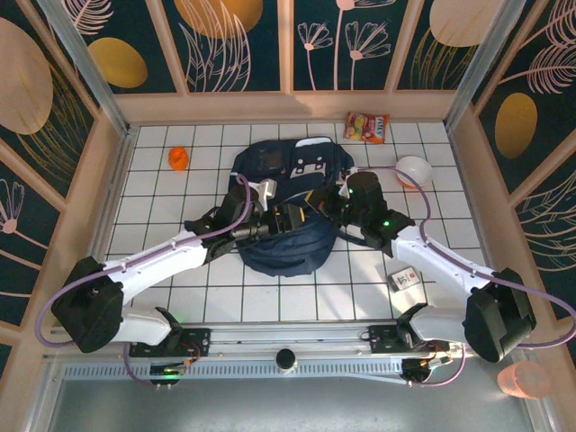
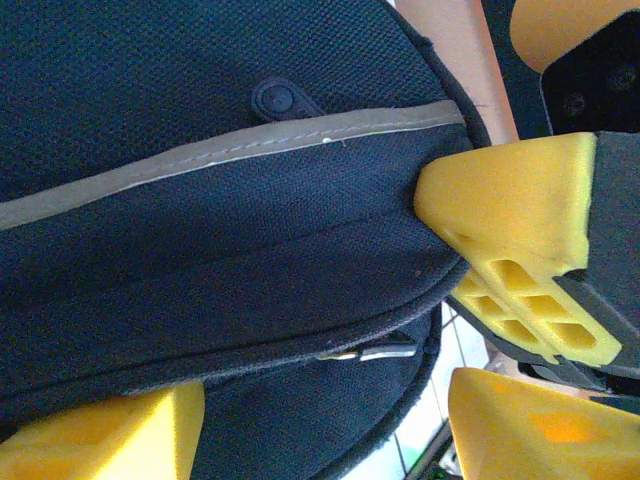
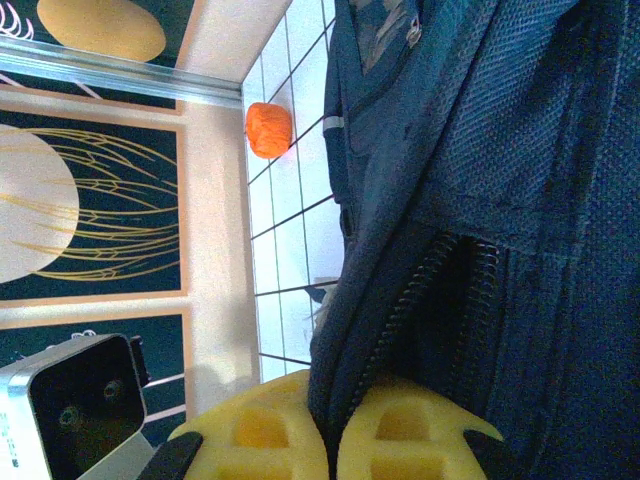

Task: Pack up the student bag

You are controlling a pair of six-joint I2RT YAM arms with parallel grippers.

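**Navy bag at mid-worktop, one claw pinching it, the other spread beside it**

Navy-blue and bulky, the student bag (image 1: 286, 193) lies in the middle of the white-tiled worktop (image 1: 162, 270) in the top view. Its pale buckle patch faces up towards the upper part of the frame. Both white arms reach in from the lower corners and meet over it.

The right claw (image 3: 333, 430) is closed on the bag. In the right wrist view its two yellow fingertips sit side by side at the bottom edge of the frame, with a fold of the navy cloth nipped in the seam between them. A dark zip (image 3: 440, 300) runs up the fabric just above them. From overhead this claw sits at the bag's right side, just right of centre frame.

The left claw (image 2: 320, 440) stands wide. In the left wrist view one yellow finger shows at the lower left corner and the other at the lower right, well apart. The bag's lower edge hangs across the gap between them, and a strip of tile shows beside the right-hand finger. A grey trim band (image 2: 200, 160) crosses the cloth from left to upper right, and a metal zip pull (image 2: 375, 352) lies near the bag's rim. At the right of that frame a yellow finger of the other claw presses against the bag's corner.

Around the bag in the top view, all but the snack packet well apart from it:
- an orange object (image 1: 178, 158) at upper left
- a red-and-yellow snack packet (image 1: 367, 127) at the top, right of centre
- a white bowl (image 1: 413, 170) at right
- a small card (image 1: 404, 279) at lower right
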